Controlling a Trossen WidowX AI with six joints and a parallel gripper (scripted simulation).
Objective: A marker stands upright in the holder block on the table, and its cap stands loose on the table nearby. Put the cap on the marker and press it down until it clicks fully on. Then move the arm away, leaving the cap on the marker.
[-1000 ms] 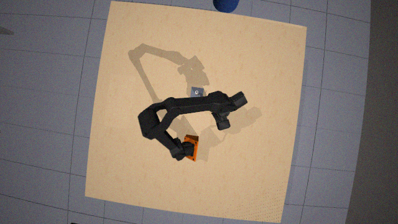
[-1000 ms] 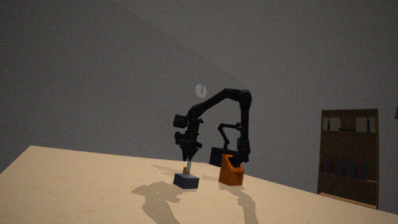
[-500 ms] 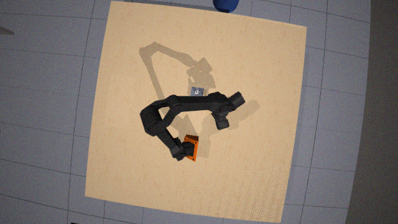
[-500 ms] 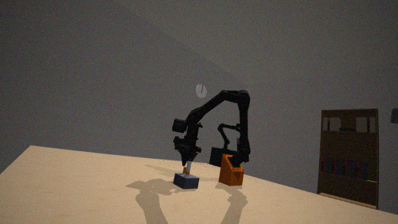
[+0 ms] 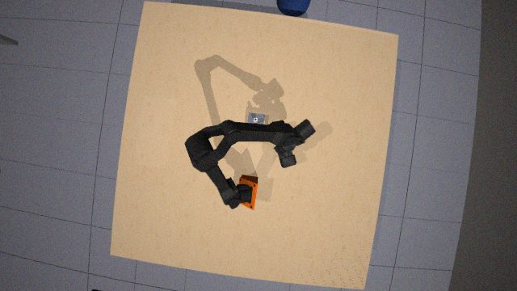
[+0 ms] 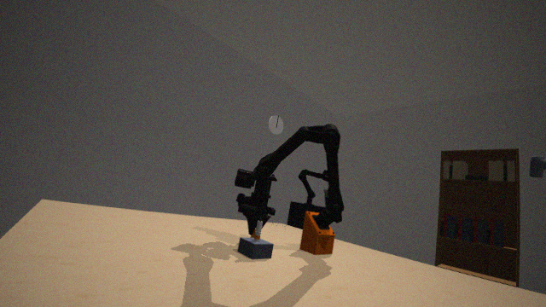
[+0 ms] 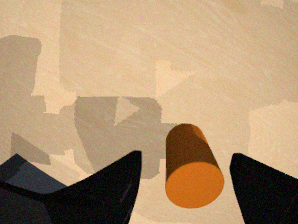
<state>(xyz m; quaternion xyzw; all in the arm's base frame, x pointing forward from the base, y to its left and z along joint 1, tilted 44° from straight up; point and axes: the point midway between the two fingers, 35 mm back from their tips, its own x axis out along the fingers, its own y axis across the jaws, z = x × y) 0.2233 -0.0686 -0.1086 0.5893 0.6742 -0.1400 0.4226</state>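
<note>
Hand (image 7: 185,183) about half open, gripping nothing; in wrist view both dark fingers stand either side of the orange cap (image 7: 192,168) w/ a clear gap on each side, no contact visible. Cap stands upright on the worktop (image 7: 166,23), loose, between the fingers but nearer the right one. Exterior view: hand (image 6: 257,225) is low over the worktop (image 6: 85,256), pointing down, w/ the cap (image 6: 256,233) a small orange bit at its tips, just behind the holder block (image 6: 255,248). Holder block is dark blue-grey, sits on the worktop just beside the cap; only its corner (image 7: 23,175) shows at lower left of wrist view. From the top, block (image 5: 256,118) partly hidden by the forearm, w/ the marker (image 5: 256,119) seen as a small pale dot in its middle, upright in the block. Marker not capped. Orange arm base (image 6: 316,234) stands near the block, apart from it. No readable writing or labels anywhere.
</note>
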